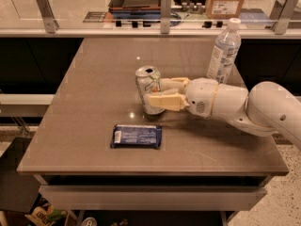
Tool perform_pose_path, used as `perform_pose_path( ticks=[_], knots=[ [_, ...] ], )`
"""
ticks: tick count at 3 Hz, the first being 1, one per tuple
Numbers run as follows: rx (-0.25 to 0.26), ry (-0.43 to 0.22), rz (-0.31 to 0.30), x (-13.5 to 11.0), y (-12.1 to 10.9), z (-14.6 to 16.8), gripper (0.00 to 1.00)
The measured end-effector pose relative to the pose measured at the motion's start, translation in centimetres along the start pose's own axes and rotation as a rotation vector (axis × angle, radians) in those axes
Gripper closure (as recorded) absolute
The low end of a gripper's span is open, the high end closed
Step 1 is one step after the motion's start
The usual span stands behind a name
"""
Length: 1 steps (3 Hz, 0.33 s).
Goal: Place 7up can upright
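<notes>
The 7up can (149, 86), silver-white with green markings and an open top, stands nearly upright in the middle of the grey table (94, 74). Its base is at or just above the tabletop. My gripper (156, 91) reaches in from the right and is shut on the can. One cream finger (164, 101) lies across the can's near side, the other finger (175, 83) behind its far side. The white arm (244, 105) extends to the right edge of the view.
A clear plastic water bottle (224, 51) stands at the table's back right, close behind the arm. A flat dark-blue snack packet (137, 136) lies in front of the can near the front edge. A counter with glass-rail posts (165, 6) runs behind the table.
</notes>
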<state>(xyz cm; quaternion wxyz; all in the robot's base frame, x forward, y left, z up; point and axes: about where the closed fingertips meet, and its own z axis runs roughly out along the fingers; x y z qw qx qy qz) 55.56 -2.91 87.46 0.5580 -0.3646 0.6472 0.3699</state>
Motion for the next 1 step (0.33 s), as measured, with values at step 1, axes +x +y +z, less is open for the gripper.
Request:
perform_pose_path(
  ticks=[1],
  knots=[
    [-0.004, 0.001, -0.001, -0.05, 0.14, 0.18, 0.83]
  ],
)
